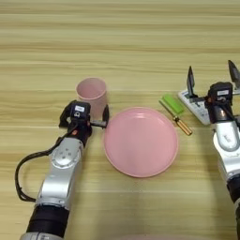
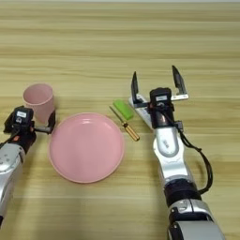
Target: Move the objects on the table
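One plate point(image 1: 140, 142), nearest, on the table point(image 1: 122, 42); one screwdriver point(image 2: 125, 124), one green block point(image 2: 123, 109), one remote point(image 1: 196, 106) and one cup point(image 1: 92, 94) beyond it. Left gripper point(image 1: 86, 123) just before the cup, one finger beside its base; fingers wide. Right gripper point(image 2: 157, 86) raised over the remote, fingers wide, empty. Right eye alone shows the whole right forearm.

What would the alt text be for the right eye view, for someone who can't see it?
Two robot arms reach over a wooden table: the right pincer stands open over a white remote, and the left pincer sits beside a pink cup. Between them lie a pink plate, a green block and an orange-handled screwdriver.
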Motion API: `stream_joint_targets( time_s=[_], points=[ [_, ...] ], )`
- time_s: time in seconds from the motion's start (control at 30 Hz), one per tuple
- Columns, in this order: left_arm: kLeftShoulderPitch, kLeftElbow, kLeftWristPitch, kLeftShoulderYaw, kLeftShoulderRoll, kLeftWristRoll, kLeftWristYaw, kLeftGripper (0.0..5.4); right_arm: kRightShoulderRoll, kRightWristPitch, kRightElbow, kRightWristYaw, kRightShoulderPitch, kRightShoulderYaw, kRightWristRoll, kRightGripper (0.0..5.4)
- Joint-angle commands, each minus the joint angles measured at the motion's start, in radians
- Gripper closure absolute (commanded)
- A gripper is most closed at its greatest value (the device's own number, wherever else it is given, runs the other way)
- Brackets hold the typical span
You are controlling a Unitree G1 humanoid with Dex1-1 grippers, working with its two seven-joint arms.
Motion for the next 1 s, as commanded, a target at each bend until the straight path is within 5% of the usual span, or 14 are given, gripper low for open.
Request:
stream_joint_targets(
  time_s=[0.03, 0.53, 1.0],
  points=[
    [-0.045, 0.039, -0.005, 0.022, -0.001, -0.014, 0.002, 0.0, -0.002, -0.006, -0.005, -0.005, -0.011, 0.008, -0.007, 0.03],
    [-0.147, 0.157, -0.049, 0.063, 0.014, -0.015, -0.006, 0.0, -0.001, -0.006, -0.011, -0.01, -0.008, 0.015, -0.008, 0.03],
    [-0.212, 0.234, -0.103, 0.038, 0.026, 0.014, -0.017, 0.0, 0.001, -0.004, -0.014, -0.01, -0.007, 0.018, -0.007, 0.03]
  ],
)
